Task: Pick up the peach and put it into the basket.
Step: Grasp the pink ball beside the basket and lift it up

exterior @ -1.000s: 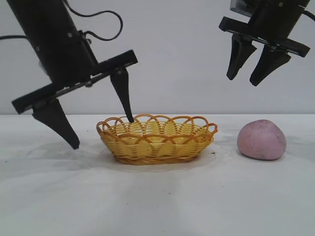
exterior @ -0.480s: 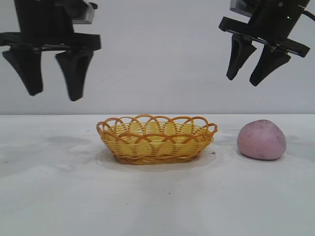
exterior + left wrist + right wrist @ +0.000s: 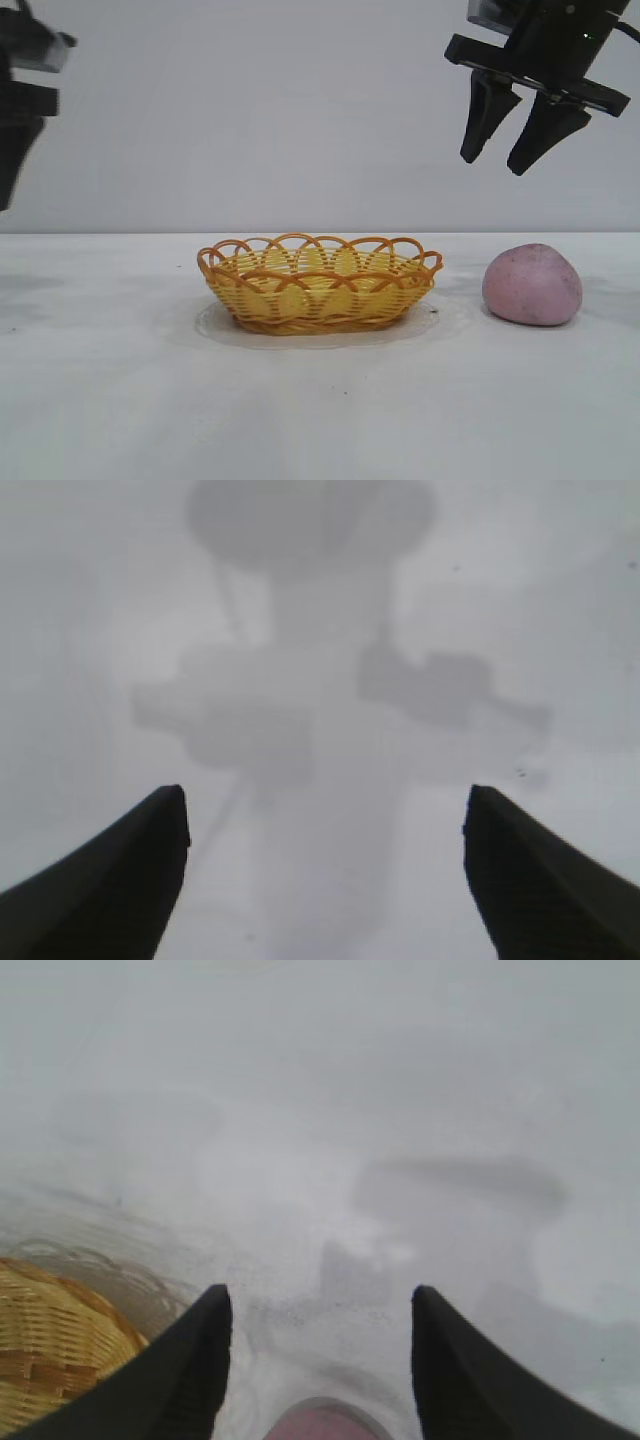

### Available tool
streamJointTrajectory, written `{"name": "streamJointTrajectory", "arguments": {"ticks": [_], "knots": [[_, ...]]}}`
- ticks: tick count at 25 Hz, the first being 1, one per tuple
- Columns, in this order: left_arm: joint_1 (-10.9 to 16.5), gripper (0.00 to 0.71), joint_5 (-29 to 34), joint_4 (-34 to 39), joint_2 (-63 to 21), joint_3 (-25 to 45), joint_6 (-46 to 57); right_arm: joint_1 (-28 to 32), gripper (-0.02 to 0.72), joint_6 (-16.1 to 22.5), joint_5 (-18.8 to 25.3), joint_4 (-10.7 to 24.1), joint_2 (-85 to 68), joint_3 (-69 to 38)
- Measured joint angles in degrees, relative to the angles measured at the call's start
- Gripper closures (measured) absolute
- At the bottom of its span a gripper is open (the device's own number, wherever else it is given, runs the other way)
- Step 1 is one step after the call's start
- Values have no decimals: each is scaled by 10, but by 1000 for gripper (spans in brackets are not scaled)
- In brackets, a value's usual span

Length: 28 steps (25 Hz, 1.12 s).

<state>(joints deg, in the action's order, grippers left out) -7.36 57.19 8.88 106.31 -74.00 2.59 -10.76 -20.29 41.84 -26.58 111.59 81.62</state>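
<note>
Left hand point(image 3: 10, 120), empty and spread, had withdrawn from the yellow-orange wicker basket point(image 3: 318, 285) — spread-open right hand point(image 3: 515, 135) hung above the untouched pink-purple speckled peach point(image 3: 531, 284).

Even, bright overhead light; soft arm shadows on the table point(image 3: 80, 630), wrist views hazy

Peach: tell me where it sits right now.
In the exterior view the peach lies on the table's right side, just right of the basket, below the open right hand.
</note>
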Motion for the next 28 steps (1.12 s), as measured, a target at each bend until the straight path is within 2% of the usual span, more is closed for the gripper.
{"name": "streamJointTrajectory", "arguments": {"ticks": [2,4,12,17,22,28], "knots": [[18,175,22,-21,-3,10,-18,0,333,0,0,0,0,0],[24,175,32,-43,-17,25,-32,0,333,0,0,0,0,0],[25,175,25,-65,-171,110,-49,0,333,0,2,0,0,0],[25,175,25,-69,-312,185,-49,0,333,0,4,0,0,0],[25,175,31,-114,-481,264,-49,0,333,0,5,0,0,0],[25,175,71,-145,-688,325,-49,0,333,0,10,1,0,0]]}}
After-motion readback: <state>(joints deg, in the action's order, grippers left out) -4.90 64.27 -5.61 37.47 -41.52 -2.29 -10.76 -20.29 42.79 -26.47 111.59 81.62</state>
